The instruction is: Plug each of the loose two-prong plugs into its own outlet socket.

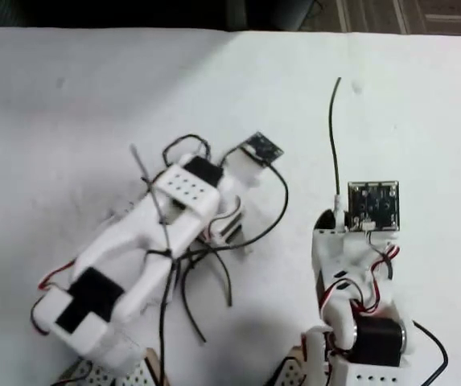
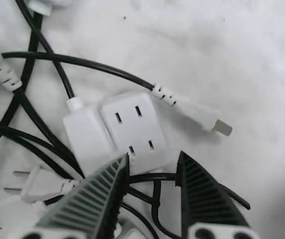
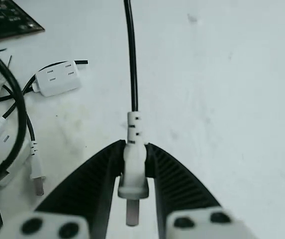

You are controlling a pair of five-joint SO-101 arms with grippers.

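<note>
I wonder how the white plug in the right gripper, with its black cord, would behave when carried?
The white plug looks rigid, so the right gripper, its fingers shut on it, should probably keep it steady. Its thin black cord seems floppy; it will likely trail behind, perhaps tugging the plug askew.

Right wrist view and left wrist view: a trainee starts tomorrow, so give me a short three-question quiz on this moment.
1. True or false: the right jaws are shut on a white plug with a black cord.
2. The outlet block near the left jaws shows how many slot pairs? A one; B two; C four.
3. Fill in: the left jaws stand ___, holding nothing.
Key: 1 true; 2 B; 3 open.
</note>
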